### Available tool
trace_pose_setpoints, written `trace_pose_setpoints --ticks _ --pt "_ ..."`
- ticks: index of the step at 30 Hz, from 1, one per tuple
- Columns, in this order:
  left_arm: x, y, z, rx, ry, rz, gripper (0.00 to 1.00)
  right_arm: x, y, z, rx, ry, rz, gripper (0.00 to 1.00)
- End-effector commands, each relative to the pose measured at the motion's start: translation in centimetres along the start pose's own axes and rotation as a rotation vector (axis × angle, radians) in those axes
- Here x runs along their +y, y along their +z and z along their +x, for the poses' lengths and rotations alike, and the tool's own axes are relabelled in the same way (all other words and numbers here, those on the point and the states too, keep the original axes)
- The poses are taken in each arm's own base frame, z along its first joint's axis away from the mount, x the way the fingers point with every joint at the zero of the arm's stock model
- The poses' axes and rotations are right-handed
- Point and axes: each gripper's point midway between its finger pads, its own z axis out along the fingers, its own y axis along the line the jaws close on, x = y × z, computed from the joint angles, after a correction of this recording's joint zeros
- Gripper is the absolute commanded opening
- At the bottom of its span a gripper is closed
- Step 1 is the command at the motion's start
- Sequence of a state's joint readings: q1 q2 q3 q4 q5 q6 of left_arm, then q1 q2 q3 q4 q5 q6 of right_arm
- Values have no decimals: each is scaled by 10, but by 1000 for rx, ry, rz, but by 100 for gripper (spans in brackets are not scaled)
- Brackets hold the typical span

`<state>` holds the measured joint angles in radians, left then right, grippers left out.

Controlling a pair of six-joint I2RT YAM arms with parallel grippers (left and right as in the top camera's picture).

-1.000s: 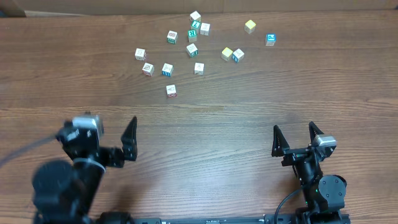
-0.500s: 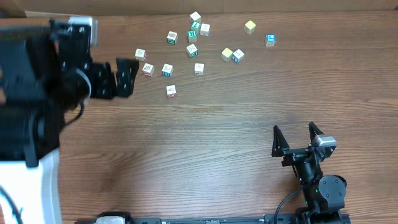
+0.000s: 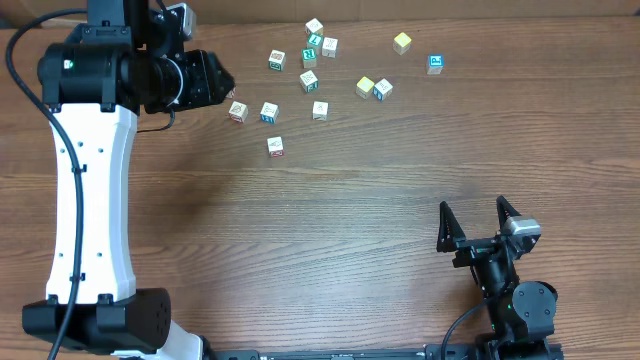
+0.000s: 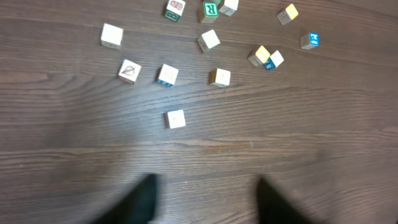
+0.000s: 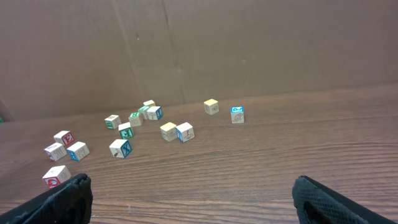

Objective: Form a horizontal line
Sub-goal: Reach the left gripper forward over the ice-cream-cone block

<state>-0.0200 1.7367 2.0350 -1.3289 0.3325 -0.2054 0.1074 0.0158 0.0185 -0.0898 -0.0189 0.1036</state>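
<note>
The table's far edge shows as a horizontal line; several small letter cubes lie scattered at the far side of the table. Among them are a blue-faced cube (image 3: 435, 63), a yellow cube (image 3: 401, 42), a cream cube (image 3: 365, 86) and a white one with red marks (image 3: 275, 146). My left gripper (image 3: 222, 80) reaches over the cluster's left end, where it covers most of one cube. In the left wrist view the left gripper (image 4: 205, 182) is blurred, jaws apart, nothing between them. My right gripper (image 3: 472, 206) stands open near the front right, far from the cubes.
A cardboard wall (image 5: 205, 43) runs along the table's far edge behind the cubes. Bare wood table (image 3: 350, 220) lies between the cubes and the right gripper (image 5: 191, 186). The left arm's white link (image 3: 95, 190) stretches along the left side.
My left arm swung from the front left up to the far left, beside the cube cluster, and now covers the leftmost cube. The right arm has not moved.
</note>
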Motion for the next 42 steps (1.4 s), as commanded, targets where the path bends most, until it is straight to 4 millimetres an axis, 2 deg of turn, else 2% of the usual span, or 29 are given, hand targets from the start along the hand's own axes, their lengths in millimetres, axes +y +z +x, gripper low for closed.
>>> trace_pose_setpoints --ticks 1,7,10,11,15,16,18,20,21,23,25,35,40,42 --pt "-5 5 0 22 -79 32 4 0 0 3 0 -7 -2 100" --pt "-7 12 4 59 -101 50 4 0 0 3 0 -7 -2 100" --pt "10 13 2 38 -108 -46 4 0 0 3 0 -7 -2 100" --pt "20 17 5 40 -132 -120 4 0 0 3 0 -7 -2 100" --pt "31 33 21 73 -129 -247 7 0 0 3 0 -7 -2 100" --pt "32 38 24 79 -128 -270 10 0 0 3 0 -8 -2 100" --pt "34 51 33 92 -130 -313 22 0 0 3 0 -7 -2 100" --pt "34 64 41 106 -133 -326 25 0 0 3 0 -7 -2 100" --pt "32 71 44 112 -128 -324 33 0 0 3 0 -7 -2 100" --pt "30 85 50 117 -130 -319 57 0 0 3 0 -7 -2 100" --pt "28 98 55 115 -136 -313 70 0 0 3 0 -7 -2 100" --pt "16 177 73 78 -70 -279 72 0 0 3 0 -7 -2 100" --pt "36 210 82 102 -48 -386 69 0 0 3 0 -7 -2 100" --pt "44 228 91 139 -50 -404 63 0 0 3 0 -7 -2 100"
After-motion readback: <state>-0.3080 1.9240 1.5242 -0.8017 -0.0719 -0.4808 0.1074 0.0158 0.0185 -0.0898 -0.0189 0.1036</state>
